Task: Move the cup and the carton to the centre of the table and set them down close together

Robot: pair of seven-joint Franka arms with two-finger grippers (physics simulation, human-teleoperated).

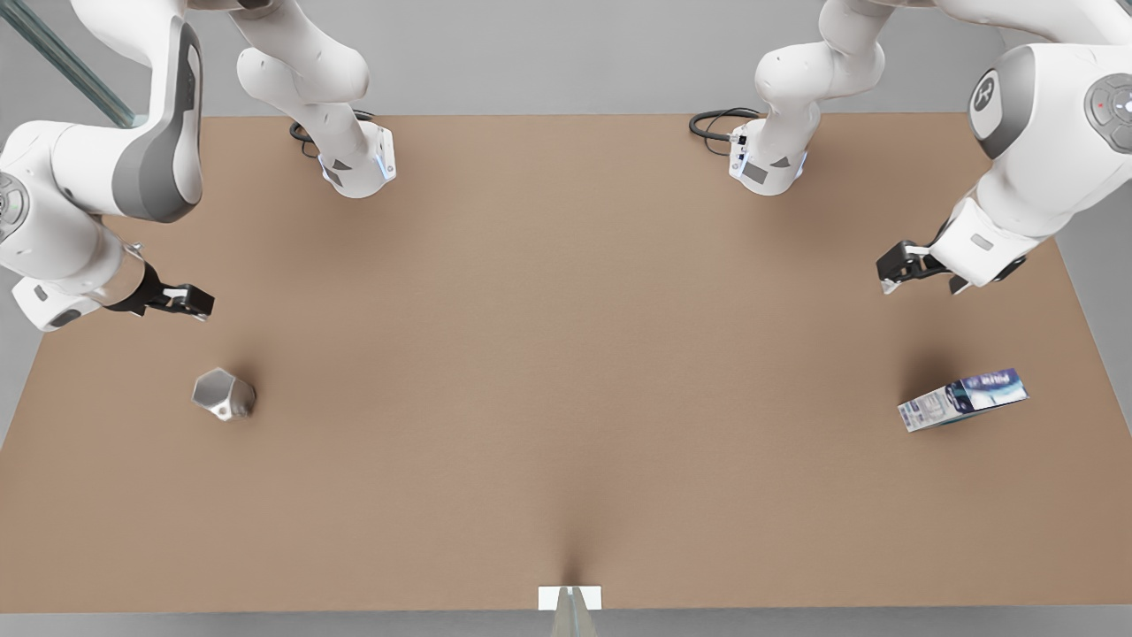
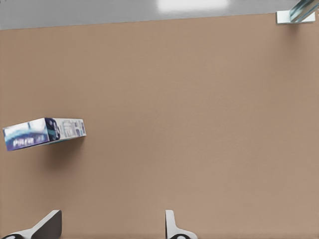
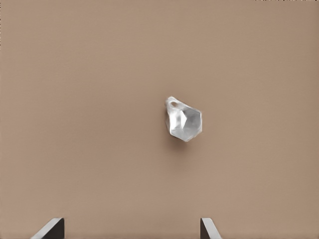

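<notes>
Nothing of the task looks done yet: both things lie far out on the table [image 1: 566, 354], whose centre is bare. The cup [image 1: 224, 394] sits near the front view's left edge, and the carton [image 1: 962, 400] stands upright near the front view's right edge, so the two are well apart. Going by the wrist views, the left gripper [image 1: 900, 270] is the one at the front view's right, hovering above the table near the carton but not touching it; its fingers [image 2: 47, 225] stand apart with nothing between them, and the carton [image 2: 45, 132] lies off to one side of their line. The right gripper [image 1: 181, 301] hangs at the front view's left, near the cup and clear of it; its fingers [image 3: 50, 229] are spread wide and the cup [image 3: 183, 118] sits ahead, roughly between their lines. Left to do, as I judge it: close in, grasp each thing, carry both to the middle, and set them down side by side.
</notes>
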